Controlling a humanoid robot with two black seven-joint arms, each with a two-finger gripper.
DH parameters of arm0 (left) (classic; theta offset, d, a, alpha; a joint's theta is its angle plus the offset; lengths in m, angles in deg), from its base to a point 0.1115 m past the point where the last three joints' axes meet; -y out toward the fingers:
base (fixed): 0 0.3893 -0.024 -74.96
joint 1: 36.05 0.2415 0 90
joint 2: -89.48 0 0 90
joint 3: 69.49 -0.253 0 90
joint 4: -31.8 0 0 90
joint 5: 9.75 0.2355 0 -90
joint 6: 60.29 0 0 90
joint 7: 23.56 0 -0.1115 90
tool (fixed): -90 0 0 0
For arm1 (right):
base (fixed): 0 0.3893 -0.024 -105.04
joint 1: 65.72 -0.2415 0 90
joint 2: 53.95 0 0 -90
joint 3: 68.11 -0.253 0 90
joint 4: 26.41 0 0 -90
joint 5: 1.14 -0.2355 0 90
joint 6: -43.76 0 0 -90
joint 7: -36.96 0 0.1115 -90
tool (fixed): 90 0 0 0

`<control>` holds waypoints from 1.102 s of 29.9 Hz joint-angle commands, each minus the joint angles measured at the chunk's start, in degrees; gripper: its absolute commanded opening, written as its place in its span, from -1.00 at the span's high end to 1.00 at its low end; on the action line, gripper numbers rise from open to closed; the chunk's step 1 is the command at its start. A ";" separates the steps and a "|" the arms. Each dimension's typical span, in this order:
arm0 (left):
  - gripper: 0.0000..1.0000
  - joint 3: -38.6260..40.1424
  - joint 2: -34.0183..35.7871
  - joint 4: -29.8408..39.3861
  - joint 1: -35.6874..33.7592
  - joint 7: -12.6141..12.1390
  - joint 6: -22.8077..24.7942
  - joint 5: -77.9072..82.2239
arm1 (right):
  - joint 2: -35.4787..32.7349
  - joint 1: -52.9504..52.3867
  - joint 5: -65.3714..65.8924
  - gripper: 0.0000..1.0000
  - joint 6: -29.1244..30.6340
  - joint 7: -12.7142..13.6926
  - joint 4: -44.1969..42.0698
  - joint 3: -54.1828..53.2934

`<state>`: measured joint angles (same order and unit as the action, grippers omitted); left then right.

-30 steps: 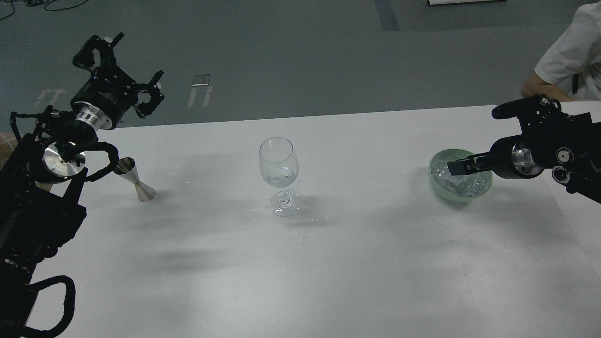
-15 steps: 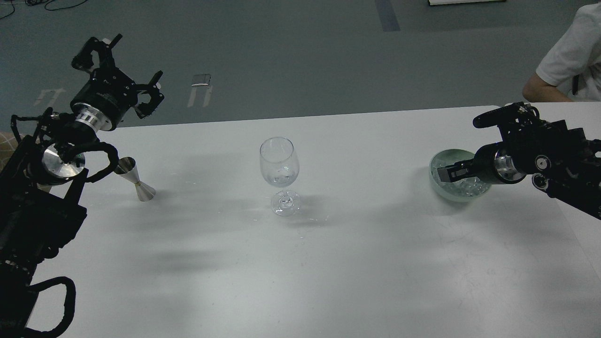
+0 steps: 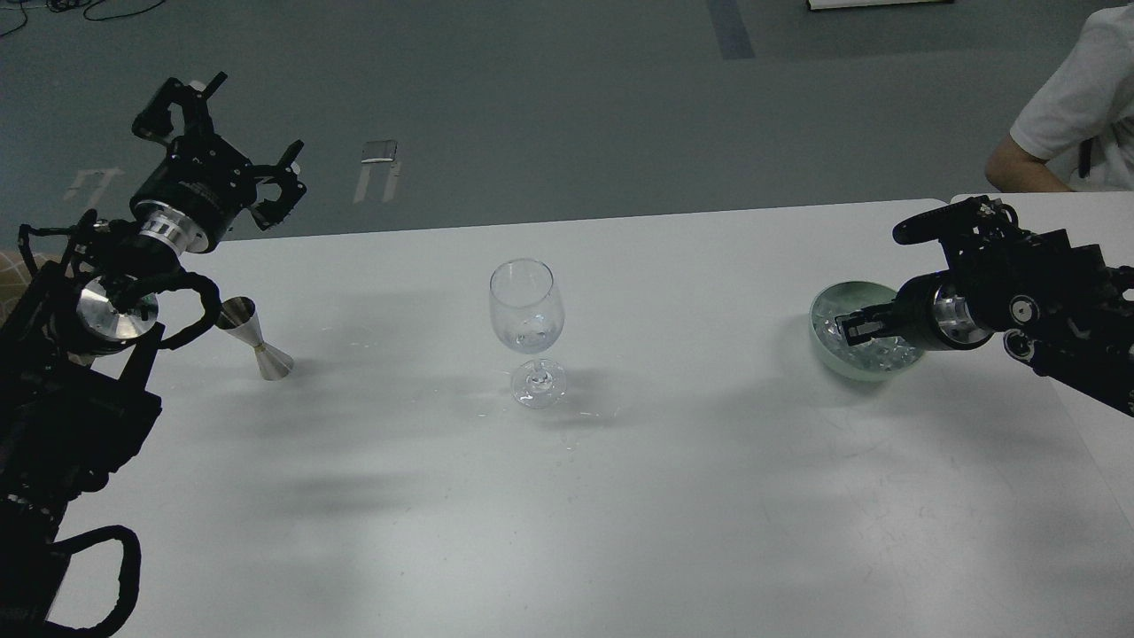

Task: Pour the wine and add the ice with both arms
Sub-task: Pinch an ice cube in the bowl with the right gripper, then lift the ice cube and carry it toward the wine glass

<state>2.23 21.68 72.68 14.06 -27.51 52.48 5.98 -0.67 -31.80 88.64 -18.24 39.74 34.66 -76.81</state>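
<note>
A clear stemmed wine glass [image 3: 527, 310] stands upright at the middle of the white table [image 3: 673, 496]; something clear sits low in its bowl, too faint to name. A pale green bowl [image 3: 826, 354] at the right holds a heap of clear ice [image 3: 879, 356]. My right gripper [image 3: 873, 283] is over the bowl, its fingers closed together down among the ice. My left gripper [image 3: 237, 131] is raised at the far left, open and empty, well away from the glass.
A small steel jigger [image 3: 257, 341] stands on the table at the left, just below my left arm. A person in a white shirt [image 3: 1076, 106] sits beyond the table's far right corner. The table's far edge runs behind the glass.
My right gripper has moved left and down, so its fingers now sit lower in the ice bowl. My left gripper has shifted slightly left. The glass and jigger have not moved.
</note>
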 commanded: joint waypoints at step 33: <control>-0.96 0.08 0.57 0.08 0.07 0.00 -0.36 0.00 | 0.24 -7.20 0.13 0.96 0.00 5.65 23.22 -19.60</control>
<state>2.23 21.72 72.76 14.05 -27.52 52.09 6.07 -4.83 -37.37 88.55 -18.24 44.55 57.44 -96.47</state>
